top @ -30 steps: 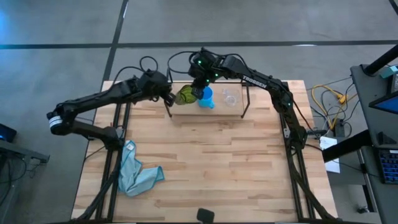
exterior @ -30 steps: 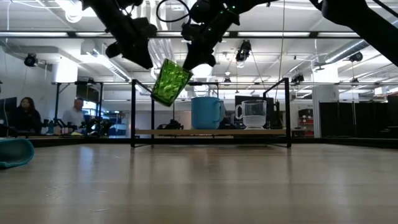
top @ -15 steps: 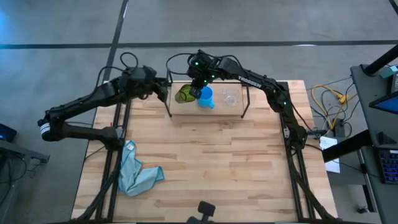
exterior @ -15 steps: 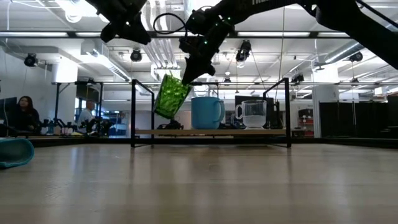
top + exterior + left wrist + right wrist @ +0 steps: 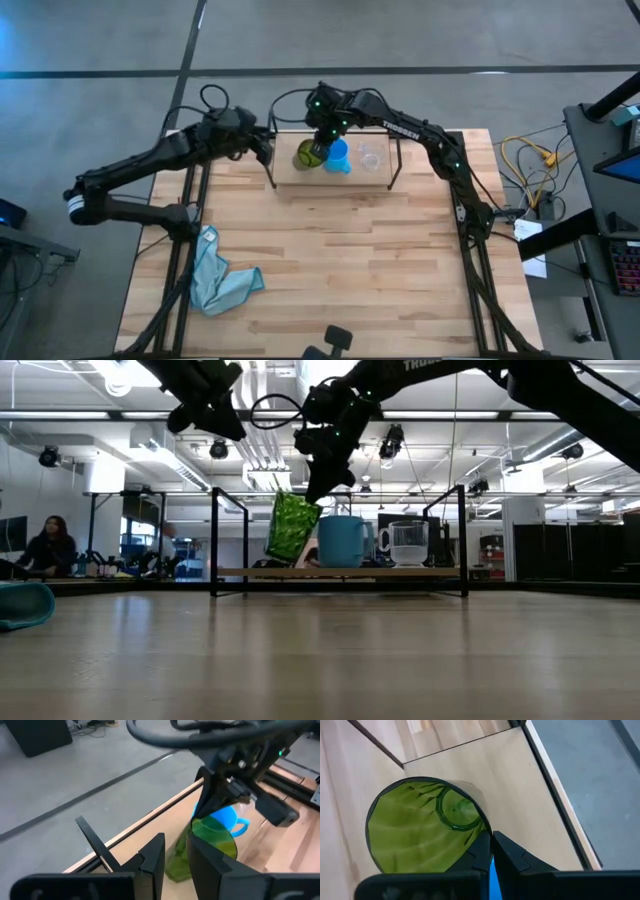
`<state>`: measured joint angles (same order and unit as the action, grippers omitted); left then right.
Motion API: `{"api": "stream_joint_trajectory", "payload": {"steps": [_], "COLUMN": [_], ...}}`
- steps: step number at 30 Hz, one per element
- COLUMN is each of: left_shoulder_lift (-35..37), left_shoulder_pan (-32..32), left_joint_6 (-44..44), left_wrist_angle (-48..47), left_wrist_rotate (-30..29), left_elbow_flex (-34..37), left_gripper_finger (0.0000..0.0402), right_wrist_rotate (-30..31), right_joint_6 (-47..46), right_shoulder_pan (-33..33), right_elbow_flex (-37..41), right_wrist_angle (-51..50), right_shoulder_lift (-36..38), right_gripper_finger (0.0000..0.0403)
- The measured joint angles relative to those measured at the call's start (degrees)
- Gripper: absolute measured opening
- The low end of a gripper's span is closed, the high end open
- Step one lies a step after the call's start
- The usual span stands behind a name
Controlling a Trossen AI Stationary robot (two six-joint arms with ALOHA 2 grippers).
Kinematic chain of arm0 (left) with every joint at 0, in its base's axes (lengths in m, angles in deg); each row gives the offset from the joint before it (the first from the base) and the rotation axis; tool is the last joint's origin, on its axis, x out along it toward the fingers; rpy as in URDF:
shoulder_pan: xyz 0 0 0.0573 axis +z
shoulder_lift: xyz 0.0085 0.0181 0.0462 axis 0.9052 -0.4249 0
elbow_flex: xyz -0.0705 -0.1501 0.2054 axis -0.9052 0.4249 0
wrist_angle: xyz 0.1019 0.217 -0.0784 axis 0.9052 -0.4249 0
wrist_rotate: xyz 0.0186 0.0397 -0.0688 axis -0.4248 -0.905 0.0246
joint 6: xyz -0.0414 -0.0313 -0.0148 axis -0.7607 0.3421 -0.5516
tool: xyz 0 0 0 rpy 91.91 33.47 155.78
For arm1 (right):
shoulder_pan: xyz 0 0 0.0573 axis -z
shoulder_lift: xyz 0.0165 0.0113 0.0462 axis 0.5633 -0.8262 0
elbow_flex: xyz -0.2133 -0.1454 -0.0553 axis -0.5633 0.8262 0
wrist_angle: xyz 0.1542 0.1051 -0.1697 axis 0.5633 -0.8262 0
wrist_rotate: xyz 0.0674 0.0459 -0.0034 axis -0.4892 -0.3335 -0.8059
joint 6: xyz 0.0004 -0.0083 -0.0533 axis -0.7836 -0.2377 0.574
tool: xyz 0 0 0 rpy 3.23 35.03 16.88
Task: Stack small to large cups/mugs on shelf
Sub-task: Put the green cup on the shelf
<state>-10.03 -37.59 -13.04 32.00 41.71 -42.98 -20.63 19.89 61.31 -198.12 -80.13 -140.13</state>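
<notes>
Nearest you on the wooden surface [image 5: 340,260], the light blue cloth [image 5: 220,278] lies crumpled by the left edge, well apart from everything else.

Farther back stands the shelf [image 5: 340,572], its light plank carried between black wire end frames. On it you have the clear cup [image 5: 407,544] toward the right end and the blue mug [image 5: 341,541] beside it, both upright.

Your right end effector [image 5: 322,482] hangs above the left part of the shelf, its fingers pinched narrow on the rim of the green cup [image 5: 292,526]. That cup hangs tilted, just beside the blue mug, with its base low over the plank; you cannot tell whether it touches the wood. From the right wrist you look straight down into its open mouth [image 5: 422,832], with one finger inside the rim and one outside.

Your left end effector [image 5: 268,147] waits off the shelf's left end, raised, holding nothing, its fingers [image 5: 152,862] only a narrow gap apart.

Beyond the surface, a person [image 5: 45,545] sits in the room at the far left.
</notes>
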Motion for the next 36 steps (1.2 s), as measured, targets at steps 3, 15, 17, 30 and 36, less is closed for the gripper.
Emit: {"api": "stream_joint_trajectory", "payload": {"steps": [3, 15, 17, 30, 36], "left_shoulder_lift": [-1.6, -6.7, -6.7, -4.8, -4.5], "left_shoulder_pan": [0.0, 0.0, 0.0, 0.0, 0.0], "left_joint_6": [0.0, -0.3, -0.4, -0.5, -0.5], "left_wrist_angle": [0.0, 0.2, 0.2, 5.2, 5.2], "left_wrist_rotate": [0.1, 2.8, 2.8, 4.1, 4.1], "left_elbow_flex": [0.0, 0.0, 0.0, 0.0, 0.0], "left_gripper_finger": [0.0066, 0.0066, 0.0066, 0.0066, 0.0066], "right_wrist_rotate": [0.1, -0.1, -0.1, -0.1, -0.1], "right_joint_6": [0.0, 0.7, 1.0, 1.1, 1.1], "right_shoulder_pan": [0.0, 0.0, 0.0, 0.2, 0.2], "right_elbow_flex": [0.0, 0.0, 0.0, 0.0, 0.0], "right_wrist_angle": [1.0, 3.9, 4.7, 2.1, 2.1], "right_shoulder_lift": [0.0, -0.2, -0.2, -0.4, -0.4], "right_gripper_finger": [0.0008, 0.0008, 0.0008, 0.0008, 0.0008]}}
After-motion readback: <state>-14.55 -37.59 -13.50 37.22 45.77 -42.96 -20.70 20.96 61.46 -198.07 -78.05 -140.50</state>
